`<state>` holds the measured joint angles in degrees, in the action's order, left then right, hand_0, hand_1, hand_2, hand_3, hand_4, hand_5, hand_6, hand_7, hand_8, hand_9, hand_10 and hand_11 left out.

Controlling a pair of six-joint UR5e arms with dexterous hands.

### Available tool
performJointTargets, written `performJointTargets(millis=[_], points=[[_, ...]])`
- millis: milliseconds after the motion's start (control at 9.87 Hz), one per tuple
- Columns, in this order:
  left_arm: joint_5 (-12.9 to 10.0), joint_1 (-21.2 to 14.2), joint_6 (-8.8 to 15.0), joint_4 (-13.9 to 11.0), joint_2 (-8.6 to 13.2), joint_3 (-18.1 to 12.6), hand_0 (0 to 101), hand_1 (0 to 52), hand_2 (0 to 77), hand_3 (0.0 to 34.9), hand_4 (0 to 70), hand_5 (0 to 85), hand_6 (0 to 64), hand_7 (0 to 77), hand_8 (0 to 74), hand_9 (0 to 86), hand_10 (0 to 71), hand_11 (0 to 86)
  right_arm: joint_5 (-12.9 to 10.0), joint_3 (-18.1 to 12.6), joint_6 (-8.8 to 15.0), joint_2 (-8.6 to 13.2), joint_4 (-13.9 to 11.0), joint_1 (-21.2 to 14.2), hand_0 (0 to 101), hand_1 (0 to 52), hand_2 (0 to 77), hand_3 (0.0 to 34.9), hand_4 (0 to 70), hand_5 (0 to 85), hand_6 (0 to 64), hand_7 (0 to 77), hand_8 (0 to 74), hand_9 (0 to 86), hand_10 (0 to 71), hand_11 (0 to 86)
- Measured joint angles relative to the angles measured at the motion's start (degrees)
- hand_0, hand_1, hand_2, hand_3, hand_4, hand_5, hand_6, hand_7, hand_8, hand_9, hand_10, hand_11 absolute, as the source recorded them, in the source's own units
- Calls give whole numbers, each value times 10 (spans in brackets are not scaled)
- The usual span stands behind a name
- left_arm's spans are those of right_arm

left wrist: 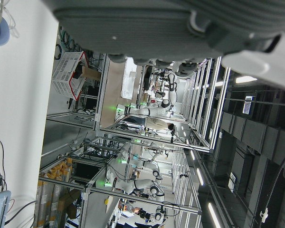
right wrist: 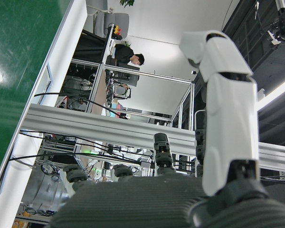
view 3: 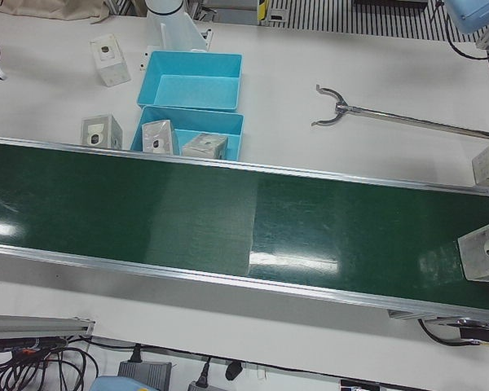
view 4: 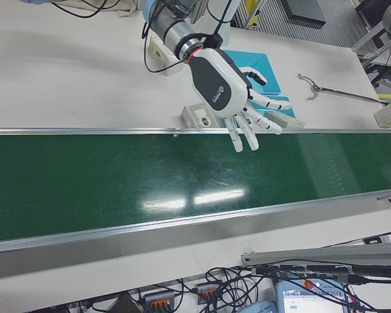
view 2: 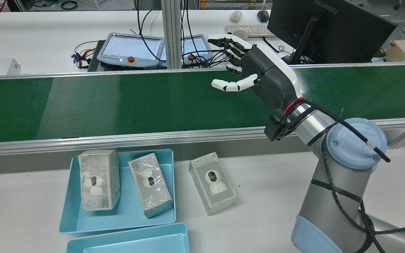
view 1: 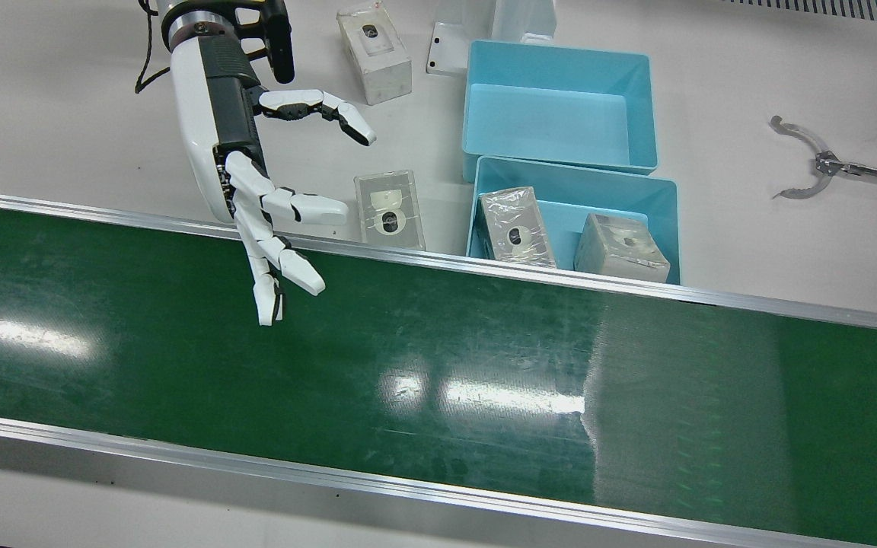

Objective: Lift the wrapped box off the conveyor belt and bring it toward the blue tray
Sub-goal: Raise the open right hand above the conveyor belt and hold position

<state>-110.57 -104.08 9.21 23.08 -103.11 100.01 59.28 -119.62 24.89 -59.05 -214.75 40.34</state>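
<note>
Green conveyor belt [view 1: 438,342] fills the front view. At its left, the right hand [view 1: 244,175] hangs over the belt's robot-side rail with its fingers spread and holding nothing. Further right, on the white table [view 1: 789,251], stand two blue trays. The one against the rail [view 1: 673,221] holds two wrapped boxes, and the one behind it [view 1: 560,53] is empty.

The wrapped box [view 3: 486,251] to be picked lies on the belt at the far right edge of the left-front view. That puts it well apart from the right hand, off toward the robot's left. The frame crops it, so I cannot tell its long axis.

The left hand [left wrist: 171,23] shows only as a strip of dark palm in its own camera, but it is spread open. Its arm probably stands nearer the box. The belt is glossy and bare between hand and box.
</note>
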Motion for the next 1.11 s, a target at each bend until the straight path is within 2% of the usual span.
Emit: performJointTargets(millis=[203,304,507,709,811,1115], points=[[0,0,0,0,0,0,0,0,5,0,0,5,0,5,5,0,5,0,1,2,-4,-7,-1,16,485,191,316,301,180,229,0,136,5,16,33,49],[0,0,0,0,0,0,0,0,5,0,0,5,0,5,5,0,0,0,2,6,-10,-12,-2,26,476,191,311,302,158,218,0,136,5,16,33,65],[0,0,0,0,0,0,0,0,11,0,0,5,0,5,0,5,0,0,1,19,-28,-19,-1,39,467,147,229,300,120,185,0,125,5,16,33,65],[0,0,0,0,0,0,0,0,5,0,0,5,0,5,5,0,0,0,2,38,-57,-21,0,47,467,147,229,300,120,185,0,125,5,16,33,65],[0,0,0,0,0,0,0,0,5,0,0,5,0,5,5,0,0,0,2,48,-70,-21,0,50,436,98,147,301,33,125,0,93,5,16,33,65],[0,0,0,0,0,0,0,0,5,0,5,5,0,5,5,0,5,0,1,69,-85,-21,3,54,422,104,131,300,65,153,0,114,5,16,33,60]])
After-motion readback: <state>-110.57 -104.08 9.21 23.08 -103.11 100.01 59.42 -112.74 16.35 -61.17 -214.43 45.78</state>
